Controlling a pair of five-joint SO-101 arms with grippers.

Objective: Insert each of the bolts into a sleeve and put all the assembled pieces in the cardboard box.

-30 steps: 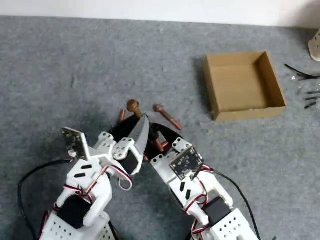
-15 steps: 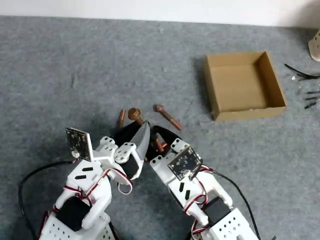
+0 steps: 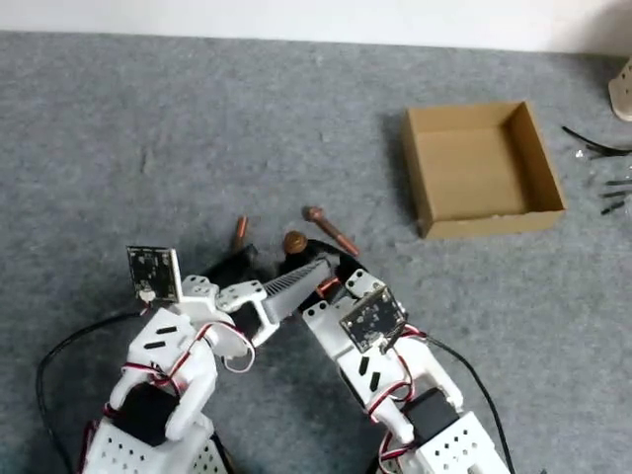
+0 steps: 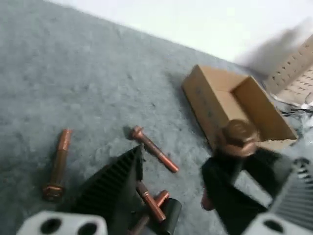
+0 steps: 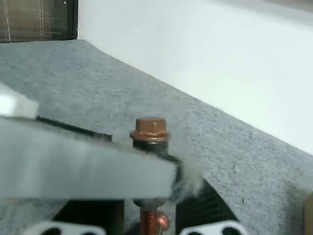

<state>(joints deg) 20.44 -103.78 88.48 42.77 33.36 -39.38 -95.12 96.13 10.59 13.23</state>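
well apart from the box (image 3: 482,225), the right gripper (image 3: 312,265) clamps a bolt (image 3: 294,242) head-up, its long axis near vertical — right between the wide-open, empty jaws of the left gripper (image 3: 279,269), which sits on the bolt's far side from the box.

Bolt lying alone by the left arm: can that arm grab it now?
Probably yes. The bolt lies on bare carpet, nothing on top, close beside the left tool, which looks open. It sits just outside the fingers, so the tool would need to swing over.
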